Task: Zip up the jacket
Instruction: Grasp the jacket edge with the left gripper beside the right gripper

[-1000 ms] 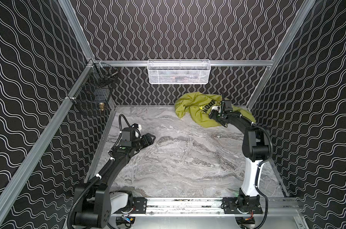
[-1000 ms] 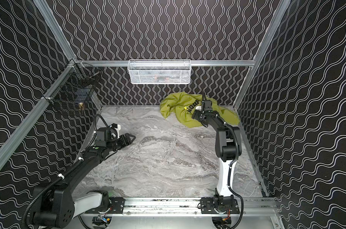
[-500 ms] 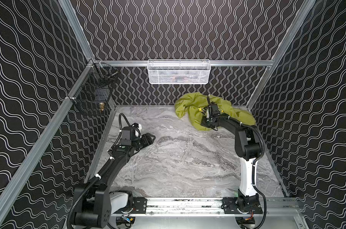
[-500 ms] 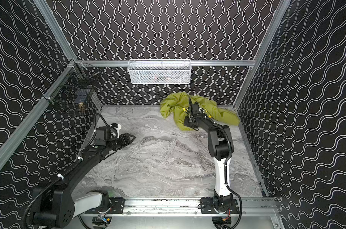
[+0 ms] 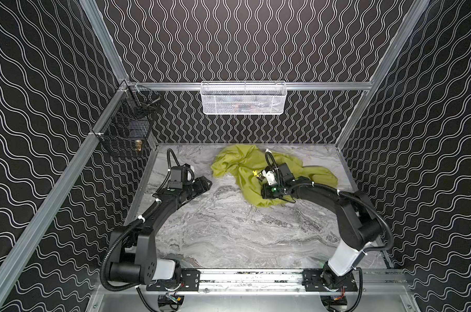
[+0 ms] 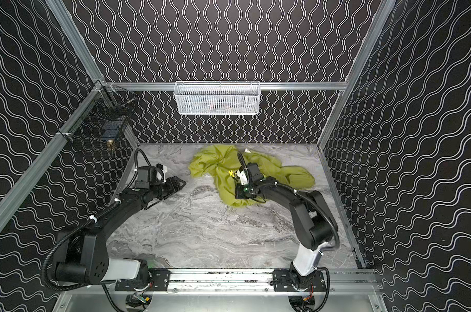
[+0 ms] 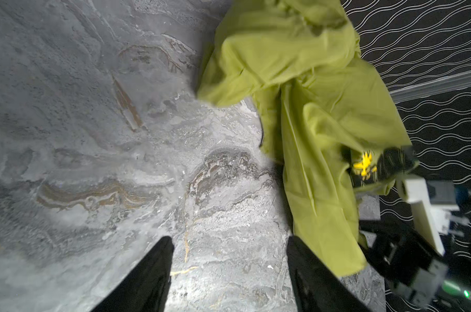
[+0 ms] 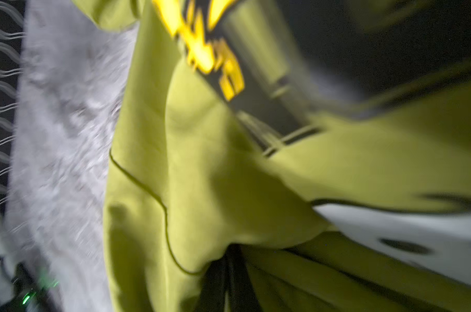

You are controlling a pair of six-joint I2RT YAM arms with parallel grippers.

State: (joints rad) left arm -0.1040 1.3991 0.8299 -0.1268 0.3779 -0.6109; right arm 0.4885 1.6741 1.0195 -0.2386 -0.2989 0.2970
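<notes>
1. Two arms rise from a metal rail [image 5: 250, 278] along the near edge of the grey marbled table [image 5: 229, 232].
2. The left pincer [image 5: 206, 183] lies low over the left side of the table and points toward the middle. In the left wrist view its two black fingers [image 7: 158, 270] stand apart with bare table between them. It is released, grips nothing, and is clear of the garment.
3. The right pincer [image 5: 262, 187] reaches to the far middle of the table. In the blurred right wrist view its fingers [image 8: 229, 270] are pressed together, clenched on a fold of the jacket [image 8: 201, 189].
4. In both top views the jacket, yellow-green and crumpled, lies in a heap on the far part of the table, right of centre and near the back wall. A black patch with yellow print [image 7: 364, 167] shows at the grasped fold. A white print [image 8: 391, 229] shows in the right wrist view.
5. On the back wall a white mesh basket [image 5: 243, 98] hangs above the jacket. A black wire basket [image 5: 126, 129] hangs in the far left corner.
</notes>
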